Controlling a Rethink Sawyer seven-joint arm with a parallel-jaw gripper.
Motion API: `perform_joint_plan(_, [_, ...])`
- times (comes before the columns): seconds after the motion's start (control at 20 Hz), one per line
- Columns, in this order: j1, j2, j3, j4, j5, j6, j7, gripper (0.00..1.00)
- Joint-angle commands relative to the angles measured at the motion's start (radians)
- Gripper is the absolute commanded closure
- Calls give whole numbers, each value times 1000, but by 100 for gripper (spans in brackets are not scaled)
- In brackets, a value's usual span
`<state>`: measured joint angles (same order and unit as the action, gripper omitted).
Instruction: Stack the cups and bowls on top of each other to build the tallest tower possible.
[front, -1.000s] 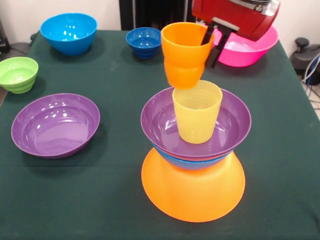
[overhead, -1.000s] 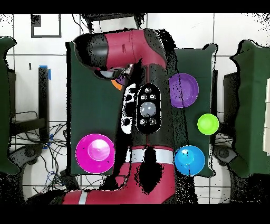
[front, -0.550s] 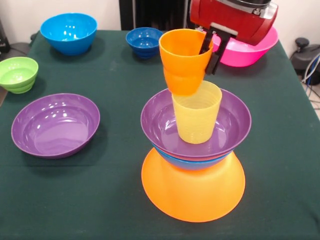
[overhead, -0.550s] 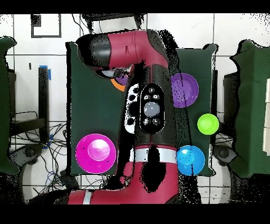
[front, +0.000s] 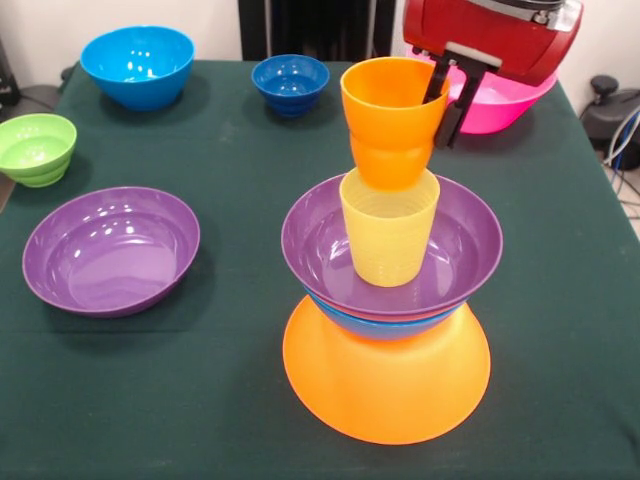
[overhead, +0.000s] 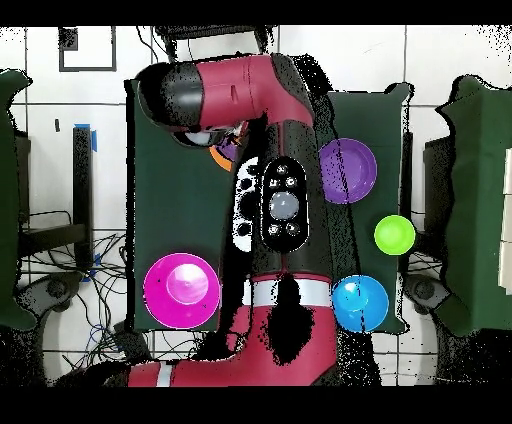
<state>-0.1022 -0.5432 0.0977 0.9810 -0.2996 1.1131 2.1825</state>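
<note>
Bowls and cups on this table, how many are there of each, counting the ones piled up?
Bowls: 9. Bright blue, dark blue, green, pink, loose purple, and in the pile purple, pink, blue, orange base.
Cups: 2. Yellow, orange.
Total: 11.

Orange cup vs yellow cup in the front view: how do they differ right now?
The orange cup is opaque with stepped sides; the yellow cup is translucent with straight sides. The orange cup is held at its rim by the gripper; the yellow cup stands free in the purple bowl atop the tower. The orange cup sits higher, its base at the yellow cup's mouth. Both are upright, mouth up.
</note>
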Motion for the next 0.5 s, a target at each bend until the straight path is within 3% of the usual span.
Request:
perform_joint_plan(0.05, [3, 32, 94, 118, -22, -25, -187, 100])
perform_joint_plan(0.5, [-2, 43, 83, 105, -53, -68, -184, 100])
